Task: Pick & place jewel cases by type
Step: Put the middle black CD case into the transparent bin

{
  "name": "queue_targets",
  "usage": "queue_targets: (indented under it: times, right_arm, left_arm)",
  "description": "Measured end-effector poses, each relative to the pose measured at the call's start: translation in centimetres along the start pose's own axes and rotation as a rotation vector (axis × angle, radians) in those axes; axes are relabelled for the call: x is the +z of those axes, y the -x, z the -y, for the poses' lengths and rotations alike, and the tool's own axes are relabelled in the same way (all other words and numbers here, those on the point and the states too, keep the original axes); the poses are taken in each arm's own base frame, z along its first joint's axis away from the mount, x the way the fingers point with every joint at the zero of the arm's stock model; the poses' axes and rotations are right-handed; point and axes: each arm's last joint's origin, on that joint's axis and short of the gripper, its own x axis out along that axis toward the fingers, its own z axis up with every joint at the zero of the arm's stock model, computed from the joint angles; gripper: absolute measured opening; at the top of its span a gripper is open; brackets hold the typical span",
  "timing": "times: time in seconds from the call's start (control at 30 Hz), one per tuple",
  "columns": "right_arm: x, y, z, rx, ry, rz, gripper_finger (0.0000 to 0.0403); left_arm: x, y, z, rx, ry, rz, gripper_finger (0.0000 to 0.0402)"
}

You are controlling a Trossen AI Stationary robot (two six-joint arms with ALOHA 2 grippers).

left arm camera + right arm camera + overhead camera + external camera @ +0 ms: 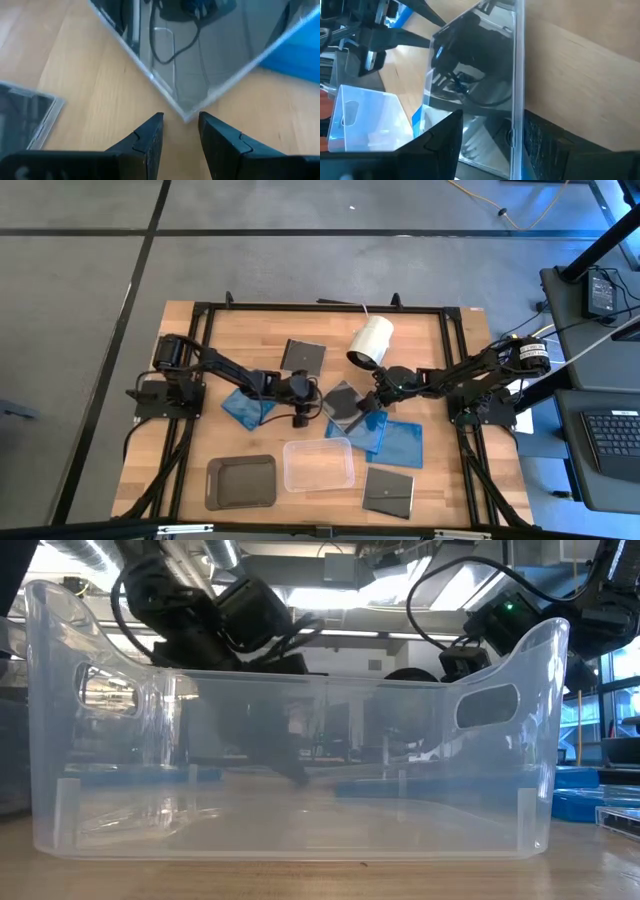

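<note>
A dark grey jewel case point(343, 400) sits at the table's middle, between my two grippers. My right gripper point(366, 418) comes at it from the right and is part open around its edge. My left gripper point(300, 418) stands open at its left. The case's near corner point(186, 116) points into the gap between the left fingertips point(181, 120), just ahead of them. Another dark case point(302, 357) lies flat farther back and a third point(388, 490) at the near right. Blue cases point(397, 442) lie under the left arm point(245, 408) and under the right gripper. My right gripper has the dark case between its two fingers at the side toward the table's right. One finger point(442, 142) lies over the dark face and the other point(552, 145) stands against the clear edge strip point(518, 100). The fingers slant down from the right. Whether the case is lifted does not show.
A clear tray point(318, 463) and a dark grey tray point(241, 481) stand side by side near the front edge. The clear tray point(300, 830) fills the low view. A white cylinder point(371, 340) lies at the back, close to the right arm.
</note>
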Motion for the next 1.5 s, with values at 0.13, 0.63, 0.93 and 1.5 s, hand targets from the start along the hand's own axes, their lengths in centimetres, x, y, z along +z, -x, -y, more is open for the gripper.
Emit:
queue_targets:
  times: [0.13,0.63,0.93,1.5]
  right_arm:
    - [0.0,0.0,0.0,0.005,0.002,0.004,0.0198]
    - [0.5,0.1,-0.8,0.079,0.043,0.061,0.0198]
    - [0.6,0.1,-0.9,0.089,0.044,0.066,0.0198]
    - [0.5,0.1,-1.1,0.121,0.022,0.032,0.0139]
  left_arm:
    - [-0.2,-0.8,-0.3,0.006,0.042,0.015,0.0123]
    - [0.1,-0.9,-0.4,0.017,0.056,0.062,0.0123]
    - [0.2,-0.9,-0.5,0.057,0.061,0.079,0.0123]
    - [0.6,-0.9,-0.7,0.112,0.048,0.124,0.0123]
